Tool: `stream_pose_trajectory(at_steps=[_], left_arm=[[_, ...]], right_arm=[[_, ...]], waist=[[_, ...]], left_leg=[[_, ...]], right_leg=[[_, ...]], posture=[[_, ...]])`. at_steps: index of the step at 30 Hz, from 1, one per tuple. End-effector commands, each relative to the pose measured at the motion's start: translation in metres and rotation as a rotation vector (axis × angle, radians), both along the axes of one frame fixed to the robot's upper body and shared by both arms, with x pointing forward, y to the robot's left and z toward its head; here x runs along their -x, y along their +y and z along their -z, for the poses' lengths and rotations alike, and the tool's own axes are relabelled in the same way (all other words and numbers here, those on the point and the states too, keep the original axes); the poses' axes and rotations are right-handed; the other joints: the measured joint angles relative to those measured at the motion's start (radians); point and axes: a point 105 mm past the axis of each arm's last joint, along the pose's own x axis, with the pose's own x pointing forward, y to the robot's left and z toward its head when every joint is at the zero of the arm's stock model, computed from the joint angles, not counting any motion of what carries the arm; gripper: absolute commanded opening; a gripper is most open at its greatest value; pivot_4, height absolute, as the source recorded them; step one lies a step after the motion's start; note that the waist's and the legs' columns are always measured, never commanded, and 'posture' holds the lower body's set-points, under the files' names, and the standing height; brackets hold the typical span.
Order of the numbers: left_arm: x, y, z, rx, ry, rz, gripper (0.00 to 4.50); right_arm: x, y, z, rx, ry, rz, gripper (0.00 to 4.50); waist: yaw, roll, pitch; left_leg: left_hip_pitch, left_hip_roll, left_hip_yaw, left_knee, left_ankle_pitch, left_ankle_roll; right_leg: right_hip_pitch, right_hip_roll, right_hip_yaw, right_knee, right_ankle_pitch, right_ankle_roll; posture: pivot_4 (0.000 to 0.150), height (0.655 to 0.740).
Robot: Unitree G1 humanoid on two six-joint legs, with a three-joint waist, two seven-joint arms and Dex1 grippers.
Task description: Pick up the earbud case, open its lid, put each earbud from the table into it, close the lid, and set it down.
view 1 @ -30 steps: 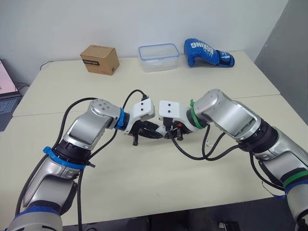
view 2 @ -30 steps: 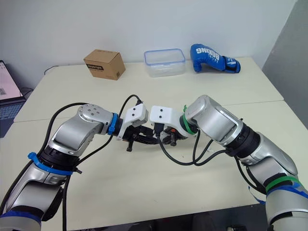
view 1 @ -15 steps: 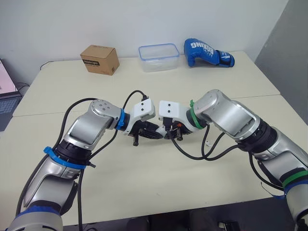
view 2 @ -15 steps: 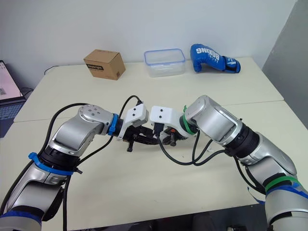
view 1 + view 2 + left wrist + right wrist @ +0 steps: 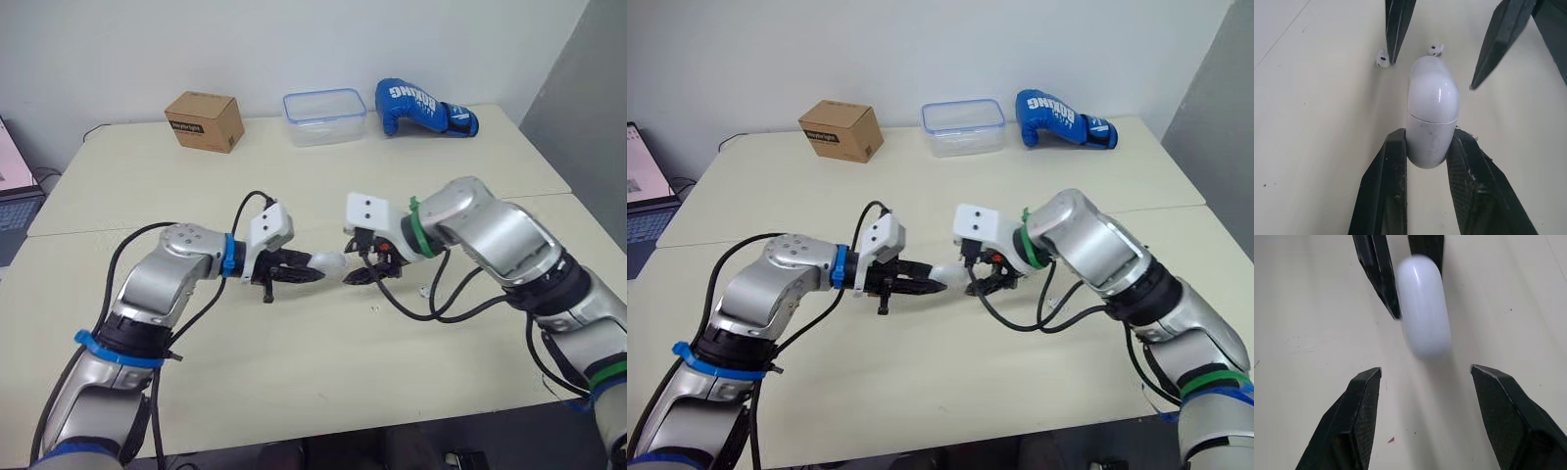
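Note:
A white earbud case (image 5: 1432, 117) with its lid closed is held by its lower half in my left gripper (image 5: 1428, 138), a little above the table's middle. In the head views the case (image 5: 329, 262) sticks out toward my right gripper (image 5: 369, 275), which stands open just beyond the case's lid end without touching it. The right wrist view shows the case (image 5: 1422, 308) ahead of my right gripper (image 5: 1426, 373), whose fingers are spread wide. Two white earbuds (image 5: 1382, 59) (image 5: 1435, 49) lie on the table beyond the case, under the right arm's cables (image 5: 422, 291) (image 5: 374, 309).
Along the table's far edge stand a cardboard box (image 5: 204, 120), a clear plastic container (image 5: 324, 117) and a blue boxing glove (image 5: 423, 107). A laptop (image 5: 15, 201) sits off the left edge. Black cables loop down from the right wrist near the earbuds.
The two grippers have drawn apart. My right gripper has backed off to the right and stands open; the case now shows between them, held in the left gripper.

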Motion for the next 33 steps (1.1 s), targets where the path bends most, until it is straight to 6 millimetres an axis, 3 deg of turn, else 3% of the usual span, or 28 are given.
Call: stream_pose_trajectory(at_steps=[1,8,17,23,33], left_arm=[[0.005,0.005,-0.020,0.134,-0.098,0.013,0.75],[0.013,0.020,-0.009,0.287,-0.088,-0.032,0.75],[0.016,0.014,-0.003,0.445,-0.067,-0.038,0.75],[0.016,0.012,-0.003,0.438,-0.068,-0.018,0.75],[0.021,-0.001,-0.004,0.425,-0.053,0.046,0.75]], right_arm=[[0.007,-0.005,-0.018,-0.107,-0.039,-0.042,3.02],[0.009,-0.027,-0.032,-0.402,0.059,0.040,3.02],[0.019,-0.020,-0.028,-0.600,0.105,0.067,3.02],[0.020,-0.014,-0.026,-0.599,0.092,0.067,4.47],[0.011,0.007,-0.025,-0.582,0.072,0.056,4.47]], waist=[[0.001,0.000,0.000],[0.006,0.000,0.000],[0.009,0.000,-0.001],[0.008,0.000,-0.001],[0.005,0.000,-0.001]], left_leg=[[0.000,0.000,0.000,0.000,0.000,0.000],[0.000,0.000,0.001,0.000,0.000,0.000],[0.001,0.000,0.001,0.000,0.000,0.000],[0.001,0.000,0.001,0.000,0.000,0.000],[0.001,0.000,0.001,0.000,0.000,0.000]], right_leg=[[0.000,0.000,0.000,0.000,0.000,0.000],[0.000,0.000,0.000,0.000,0.000,0.000],[0.001,0.000,0.001,0.000,0.001,-0.001],[0.001,0.000,0.001,0.000,0.001,-0.001],[0.001,0.000,0.001,0.000,0.001,-0.001]], posture=[[0.150,0.7307],[0.150,0.7307],[0.150,0.7307],[0.150,0.7307],[0.150,0.7307]])
